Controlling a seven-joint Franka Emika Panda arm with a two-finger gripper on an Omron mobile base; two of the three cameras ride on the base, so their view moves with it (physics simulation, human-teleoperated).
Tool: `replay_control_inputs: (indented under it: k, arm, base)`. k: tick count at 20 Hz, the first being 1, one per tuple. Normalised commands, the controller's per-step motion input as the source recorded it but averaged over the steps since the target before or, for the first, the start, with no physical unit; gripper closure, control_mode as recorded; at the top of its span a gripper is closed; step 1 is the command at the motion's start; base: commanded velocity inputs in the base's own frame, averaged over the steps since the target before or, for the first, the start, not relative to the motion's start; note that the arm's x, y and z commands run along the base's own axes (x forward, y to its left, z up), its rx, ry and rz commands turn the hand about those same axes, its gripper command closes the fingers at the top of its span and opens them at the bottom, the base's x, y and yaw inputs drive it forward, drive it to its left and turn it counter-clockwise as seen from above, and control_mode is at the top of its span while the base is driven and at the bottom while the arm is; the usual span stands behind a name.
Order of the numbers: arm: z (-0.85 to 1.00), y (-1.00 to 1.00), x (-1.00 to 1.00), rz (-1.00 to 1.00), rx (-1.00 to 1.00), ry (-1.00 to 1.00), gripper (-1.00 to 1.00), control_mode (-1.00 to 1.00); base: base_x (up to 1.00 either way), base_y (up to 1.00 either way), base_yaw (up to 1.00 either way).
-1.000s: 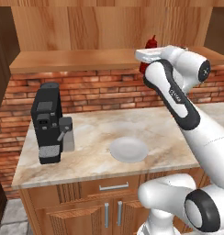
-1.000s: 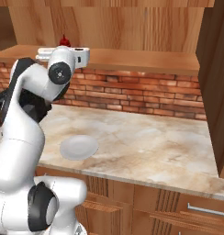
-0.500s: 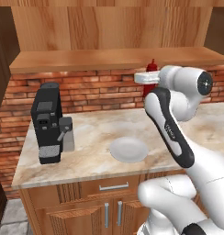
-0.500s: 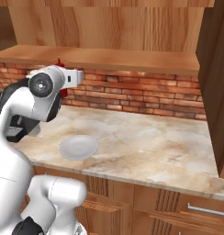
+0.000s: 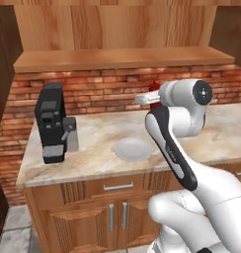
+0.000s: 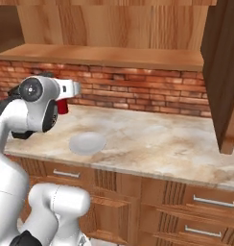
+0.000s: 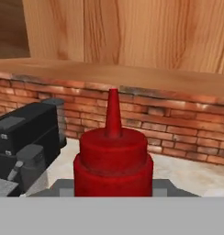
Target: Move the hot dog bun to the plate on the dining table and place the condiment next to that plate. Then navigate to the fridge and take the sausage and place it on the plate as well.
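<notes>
Above the beige marbled stone counter [image 5: 98, 141], the two-finger gripper [image 5: 148, 98] is clamped on the slim dark red squeeze bottle of condiment [image 7: 113, 160], holding it upright and clear of the counter. One second earlier the hand held the bottle up at the level of the wooden shelf [image 5: 117, 59]; it has since come down and now hangs in front of the red brick backsplash [image 6: 138, 93], below the shelf's edge. From the hand view, the bottle's pointed nozzle rises against the brick. Below and to the left of the bottle, a plain white round plate [image 5: 133, 148] lies on the counter. Farther left stands a black coffee machine [image 5: 52, 122], unmoved between frames, against the brick.
</notes>
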Motion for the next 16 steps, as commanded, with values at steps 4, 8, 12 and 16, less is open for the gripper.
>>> replay_control_inputs:
  k: [4, 8, 12, 16]
  arm:
    - [0.00, 0.00, 0.00, 0.00, 0.00, 0.00, 1.00, 1.00]
    - [0.00, 0.00, 0.00, 0.00, 0.00, 0.00, 1.00, 1.00]
    - [0.00, 0.00, 0.00, 0.00, 0.00, 0.00, 1.00, 1.00]
    - [0.00, 0.00, 0.00, 0.00, 0.00, 0.00, 1.00, 1.00]
  base:
    - [-1.00, 0.00, -0.36]
    - [-0.76, 0.15, -0.84]
    - [-0.48, 0.08, -0.93]
    - [-0.74, -0.02, -0.77]
